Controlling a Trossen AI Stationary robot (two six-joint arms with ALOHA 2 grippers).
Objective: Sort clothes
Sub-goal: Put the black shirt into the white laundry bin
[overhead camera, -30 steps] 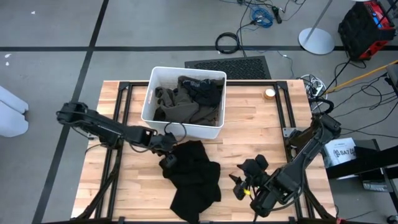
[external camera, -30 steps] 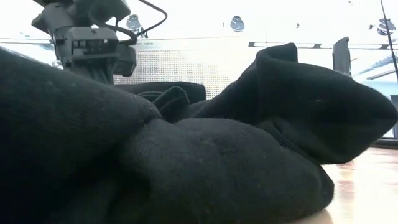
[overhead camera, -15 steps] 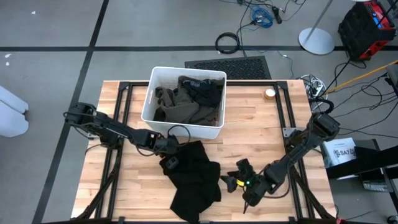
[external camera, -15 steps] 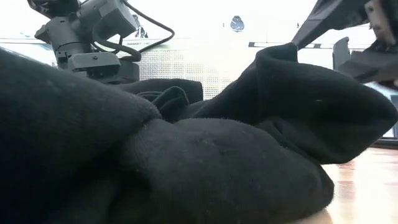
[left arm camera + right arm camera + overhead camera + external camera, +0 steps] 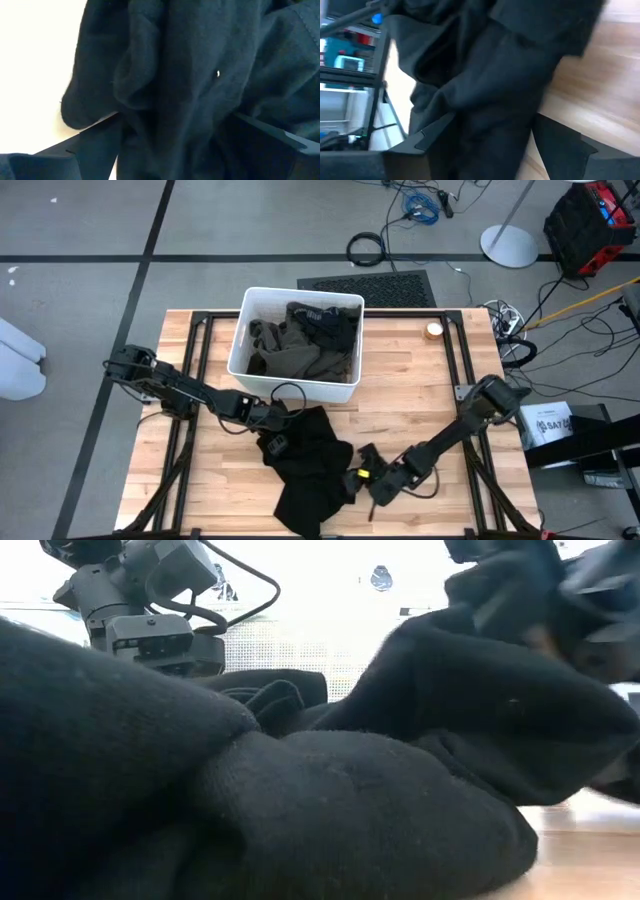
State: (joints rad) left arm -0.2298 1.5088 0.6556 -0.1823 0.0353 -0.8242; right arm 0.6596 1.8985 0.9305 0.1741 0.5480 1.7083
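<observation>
From above, one black garment (image 5: 312, 465) is being seen lying crumpled on the wooden surface (image 5: 400, 405), just in front of one white bin (image 5: 242, 345); inside the bin at least two garments are being held, a dark olive green one (image 5: 290, 352) and a black one (image 5: 325, 322), the rest being hidden beneath them. Two arms are being shown: the left tool (image 5: 272, 420) is being held at the black garment's upper edge, beside the bin's front wall, and the right tool (image 5: 362, 477) is being pressed against the garment's right edge. In the low view, nearly everything is being blocked by the black garment (image 5: 300, 800), with the left tool's housing (image 5: 150, 630) rising behind it and the right arm being blurred at the upper right. In the left wrist view, the spread fingers (image 5: 75, 155) are being seen on either side of black cloth (image 5: 190, 75). In the right wrist view, the fingers (image 5: 560, 140) are being held apart with black cloth (image 5: 485, 95) lying between them; whether it is being pinched cannot be told.
</observation>
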